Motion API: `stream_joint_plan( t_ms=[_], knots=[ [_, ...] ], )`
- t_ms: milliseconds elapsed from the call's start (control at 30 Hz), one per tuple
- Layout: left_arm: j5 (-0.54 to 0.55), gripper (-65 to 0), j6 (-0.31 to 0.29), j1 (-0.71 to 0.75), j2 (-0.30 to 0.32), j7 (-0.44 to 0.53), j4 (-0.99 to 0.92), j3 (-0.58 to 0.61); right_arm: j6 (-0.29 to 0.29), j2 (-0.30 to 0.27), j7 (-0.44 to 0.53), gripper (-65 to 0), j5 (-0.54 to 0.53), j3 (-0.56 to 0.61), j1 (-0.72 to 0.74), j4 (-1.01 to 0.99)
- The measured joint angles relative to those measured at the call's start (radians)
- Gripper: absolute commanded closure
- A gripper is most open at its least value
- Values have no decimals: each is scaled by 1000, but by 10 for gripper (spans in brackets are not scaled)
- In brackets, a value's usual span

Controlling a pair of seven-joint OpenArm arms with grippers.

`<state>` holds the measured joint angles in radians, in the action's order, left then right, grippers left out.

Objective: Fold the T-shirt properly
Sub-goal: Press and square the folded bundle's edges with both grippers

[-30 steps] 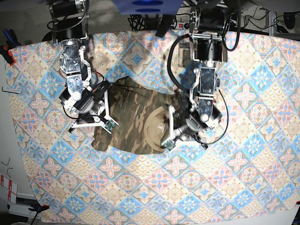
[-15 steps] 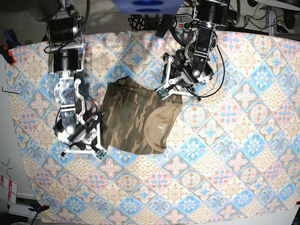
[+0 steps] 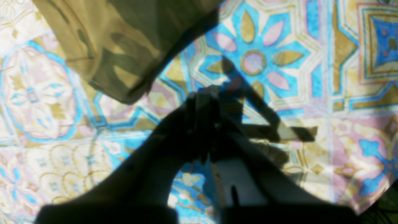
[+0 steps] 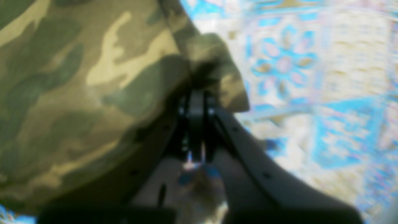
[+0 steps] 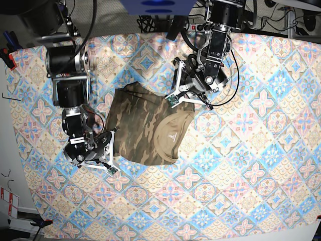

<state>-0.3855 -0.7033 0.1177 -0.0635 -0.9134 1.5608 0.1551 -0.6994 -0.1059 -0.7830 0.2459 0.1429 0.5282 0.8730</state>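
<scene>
Base overhead, far; both wrist views close, downward; all share T-shirt (image 5: 143,128).

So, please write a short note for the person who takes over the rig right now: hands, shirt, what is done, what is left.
Left hand: shut, empty, over the patterned tablecloth just off the T-shirt corner.
Right hand: shut, at the shirt's edge; too blurred to tell whether it pinches cloth.
T-shirt: mid-table, folded into a rough block, tan collar face up.
Done: sides folded in.
Left: probably a last fold and tidying of the uneven edges.
</scene>
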Motion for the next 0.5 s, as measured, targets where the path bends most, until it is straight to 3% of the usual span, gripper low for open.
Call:
stream_joint_plan(
  t_ms=[200,400,500],
  knots=[
    [35,0,-4,-114,-1,45,-176,-4,4,22,73,-8,0,0,10,-127],
    [31,0,-12,-208,-6,33,-254,-36,16,17,22,-8,-16,12,-56,-60],
    [0,0,0,-267,-3,8,-295,-57,19,7,-52,-8,-8,113,-125,77]
  ],
)
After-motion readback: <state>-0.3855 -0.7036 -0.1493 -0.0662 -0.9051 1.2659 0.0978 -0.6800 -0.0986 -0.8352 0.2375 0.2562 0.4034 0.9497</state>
